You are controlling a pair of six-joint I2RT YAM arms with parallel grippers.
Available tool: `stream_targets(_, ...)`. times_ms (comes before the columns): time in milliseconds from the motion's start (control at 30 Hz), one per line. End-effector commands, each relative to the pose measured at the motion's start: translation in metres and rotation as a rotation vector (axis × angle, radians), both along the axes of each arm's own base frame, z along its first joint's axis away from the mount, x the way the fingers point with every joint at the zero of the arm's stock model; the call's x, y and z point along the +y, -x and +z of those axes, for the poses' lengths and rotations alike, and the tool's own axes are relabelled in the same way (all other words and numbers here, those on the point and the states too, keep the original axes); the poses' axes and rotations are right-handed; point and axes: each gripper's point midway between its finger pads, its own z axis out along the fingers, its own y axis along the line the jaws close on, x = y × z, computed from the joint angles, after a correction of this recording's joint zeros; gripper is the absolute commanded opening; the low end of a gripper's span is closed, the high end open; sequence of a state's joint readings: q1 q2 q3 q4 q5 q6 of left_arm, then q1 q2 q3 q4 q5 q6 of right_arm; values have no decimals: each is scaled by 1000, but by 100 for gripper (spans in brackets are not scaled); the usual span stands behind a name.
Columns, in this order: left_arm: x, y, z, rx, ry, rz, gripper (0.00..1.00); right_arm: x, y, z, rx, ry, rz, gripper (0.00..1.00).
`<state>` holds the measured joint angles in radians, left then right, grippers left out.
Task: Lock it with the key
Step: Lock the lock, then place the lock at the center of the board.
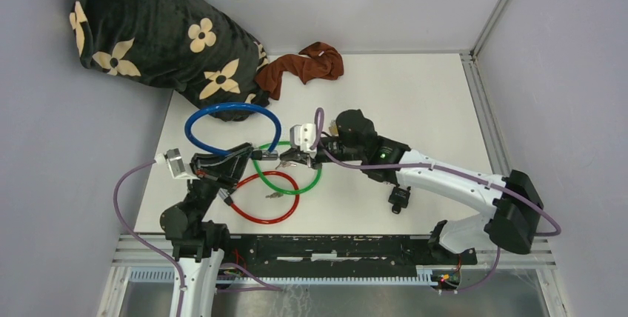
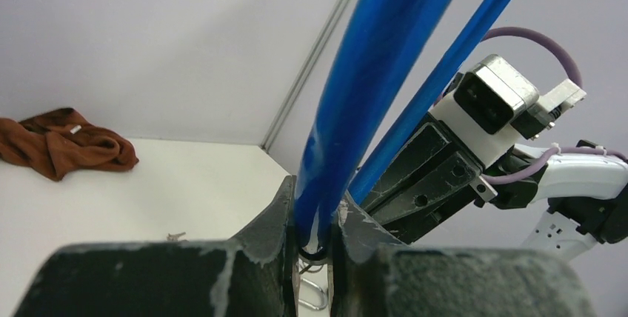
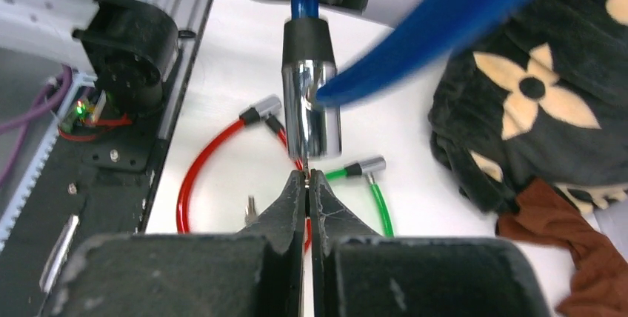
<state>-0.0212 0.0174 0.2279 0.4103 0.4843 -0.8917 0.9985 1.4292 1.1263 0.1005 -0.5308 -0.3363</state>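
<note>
My left gripper (image 2: 315,221) is shut on the blue cable lock (image 2: 370,87), pinching one strand of the cable just above its black collar. From the top view the blue loop (image 1: 229,112) rises up and back from the left gripper (image 1: 246,155). The lock's chrome cylinder (image 3: 311,109) hangs just ahead of my right gripper (image 3: 306,176). That gripper is shut on a thin metal key (image 3: 305,174) whose tip meets the bottom of the cylinder. The right gripper (image 1: 287,158) faces the left one closely.
A green cable lock (image 1: 315,178) and a red cable lock (image 1: 259,215) lie on the white table under the grippers. A loose key (image 1: 275,195) lies between them. A black flowered blanket (image 1: 148,28) and a brown cloth (image 1: 304,65) sit at the back.
</note>
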Motion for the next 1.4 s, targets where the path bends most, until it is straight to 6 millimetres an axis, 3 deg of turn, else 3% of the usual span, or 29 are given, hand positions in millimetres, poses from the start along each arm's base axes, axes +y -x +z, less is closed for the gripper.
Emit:
stream_targets(0,7,12,27,-111,19,39,2,-62,-40,-35,-21,89,-248,0)
stream_targets(100,8,10,27,-112,17,51,2,-94,-45,-71,13,137,-334,0)
stream_targets(167,9,9,26,-110,18,56,2,-104,-42,-80,36,128,-347,0)
stream_targets(333,9,8,25,-149,-47,90,2,-118,-45,-76,53,81,-415,0)
stream_targets(433,8,1,14,-203,-234,170,2,-137,-58,-77,69,92,-525,0)
stream_targets(500,6,-10,-3,-223,-408,202,2,-154,-66,-77,82,92,-609,0)
stream_targets(700,-19,-20,-56,-259,-790,31,2,-223,-90,-62,73,17,-907,0)
stream_targets(800,-27,-23,-65,-319,-909,-40,2,-237,-88,-54,59,-1,-938,0)
stream_targets(900,-38,-32,-71,-368,-1001,-88,2,-238,-82,-51,61,-4,-921,0)
stream_targets(967,-50,-48,-82,-326,-1079,-99,2,-240,-79,-61,79,36,-917,0)
stream_targets(1000,-62,-60,-99,-269,-1147,-122,2,-241,-78,-64,84,49,-916,0)
stream_targets(1100,-114,-69,-124,-228,-1354,-178,2,-240,-76,-68,92,58,-907,0)
stream_targets(1200,-154,-58,-128,-359,-1423,-292,2,-242,-75,-69,94,64,-907,0)
stream_targets(1367,-173,-75,-149,-662,-1571,-275,2,-252,-74,-73,77,100,-936,0)
